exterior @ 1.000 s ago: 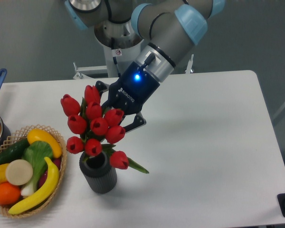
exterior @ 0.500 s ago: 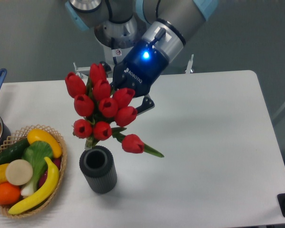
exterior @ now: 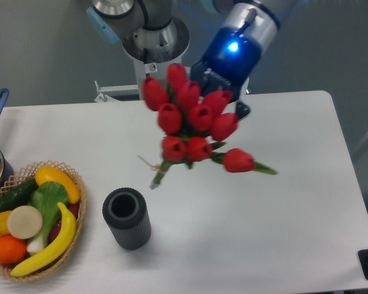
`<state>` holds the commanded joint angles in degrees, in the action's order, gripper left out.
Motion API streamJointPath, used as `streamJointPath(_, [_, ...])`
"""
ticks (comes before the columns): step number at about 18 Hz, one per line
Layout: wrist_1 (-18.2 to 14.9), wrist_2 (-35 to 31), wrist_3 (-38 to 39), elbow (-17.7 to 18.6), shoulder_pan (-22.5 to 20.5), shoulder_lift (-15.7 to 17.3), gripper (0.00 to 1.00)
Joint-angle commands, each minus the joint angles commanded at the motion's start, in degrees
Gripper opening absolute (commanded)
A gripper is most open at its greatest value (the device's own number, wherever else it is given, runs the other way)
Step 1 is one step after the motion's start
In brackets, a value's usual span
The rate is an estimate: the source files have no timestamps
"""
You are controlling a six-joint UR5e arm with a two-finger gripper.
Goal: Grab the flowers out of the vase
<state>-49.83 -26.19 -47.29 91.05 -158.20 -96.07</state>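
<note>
Flowers [exterior: 193, 122] up in the air, right of and well clear of the vase [exterior: 127, 218], clamped in the gripper [exterior: 216, 104] behind the buds, looking light and floppy-headed, best held at the tied stems.

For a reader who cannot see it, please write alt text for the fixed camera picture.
A robot gripper holds a bunch of red tulips in the air above a white table, clear of the dark ribbed vase standing empty below and to the left. A wicker basket of toy fruit sits at the left edge.
</note>
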Motion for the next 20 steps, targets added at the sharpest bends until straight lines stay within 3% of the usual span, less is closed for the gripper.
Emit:
streamJointPath(7, [-0.09, 0.09, -4.56, 2.46, -3.6, -0.44, 0.41])
streamJointPath(20, [-0.18, -0.18, -7.03, 5.98, -4.22, 1.41, 0.41])
